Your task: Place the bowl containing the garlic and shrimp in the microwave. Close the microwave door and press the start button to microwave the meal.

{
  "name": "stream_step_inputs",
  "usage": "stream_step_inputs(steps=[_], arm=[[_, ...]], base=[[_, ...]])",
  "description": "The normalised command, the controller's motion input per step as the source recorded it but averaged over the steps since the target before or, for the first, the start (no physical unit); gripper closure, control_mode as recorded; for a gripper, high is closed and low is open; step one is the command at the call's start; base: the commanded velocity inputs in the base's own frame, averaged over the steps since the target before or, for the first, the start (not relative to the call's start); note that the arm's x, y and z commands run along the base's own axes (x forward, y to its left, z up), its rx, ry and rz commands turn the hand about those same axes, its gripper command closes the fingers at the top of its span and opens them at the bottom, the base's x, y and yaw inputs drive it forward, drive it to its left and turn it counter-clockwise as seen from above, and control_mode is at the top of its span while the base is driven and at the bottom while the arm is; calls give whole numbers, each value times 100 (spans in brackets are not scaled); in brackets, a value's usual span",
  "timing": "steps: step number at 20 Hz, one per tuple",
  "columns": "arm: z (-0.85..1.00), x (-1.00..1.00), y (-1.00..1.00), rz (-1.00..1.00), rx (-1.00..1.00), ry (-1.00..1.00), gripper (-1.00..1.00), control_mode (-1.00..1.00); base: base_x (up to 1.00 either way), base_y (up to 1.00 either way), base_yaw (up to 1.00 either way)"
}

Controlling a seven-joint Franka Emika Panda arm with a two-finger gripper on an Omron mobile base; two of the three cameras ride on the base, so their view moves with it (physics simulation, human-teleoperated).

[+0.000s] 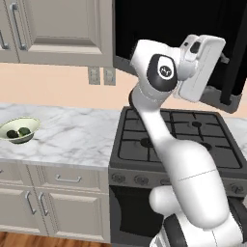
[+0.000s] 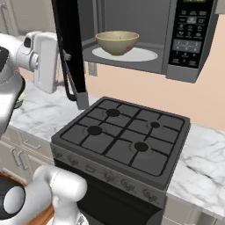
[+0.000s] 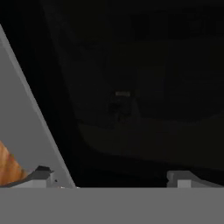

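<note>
The tan-brown bowl [image 2: 117,41] stands on the white turntable plate [image 2: 140,56] inside the microwave [image 2: 184,66]. Its wall hides the garlic and the shrimp. The black glossy microwave door [image 2: 66,30] hangs swung out to the left, with its bar handle [image 2: 70,85] along the free edge. My gripper [image 2: 65,56] is open at the door's outer face, left of the cavity. From the other side my gripper [image 1: 223,59] sits against the door [image 1: 169,29], left of the handle [image 1: 225,94]. In the hand view both fingertips [image 3: 41,175] stand apart, nothing between them, with the dark door [image 3: 131,87] close ahead.
A gas stove [image 2: 123,136] stands under the microwave, with marble counter [image 1: 72,135] on both sides. A pale bowl with dark green lumps [image 1: 19,130] rests on the left counter. The button panel [image 2: 191,30] is on the microwave's right. Wall cabinets [image 1: 53,29] hang at upper left.
</note>
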Motion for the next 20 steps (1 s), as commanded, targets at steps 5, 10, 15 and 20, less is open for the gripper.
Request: stream_step_inputs(steps=[5,10,15,20], arm=[[0,91,-61,38,12,10,-100,-100],[-5,96,-36,37,7,6,-100,-100],[-9,100,-41,37,6,3,-100,-100],[-10,100,-44,36,7,4,-100,-100]], base=[[0,0,0],[0,0,0],[0,0,0],[0,0,0]])
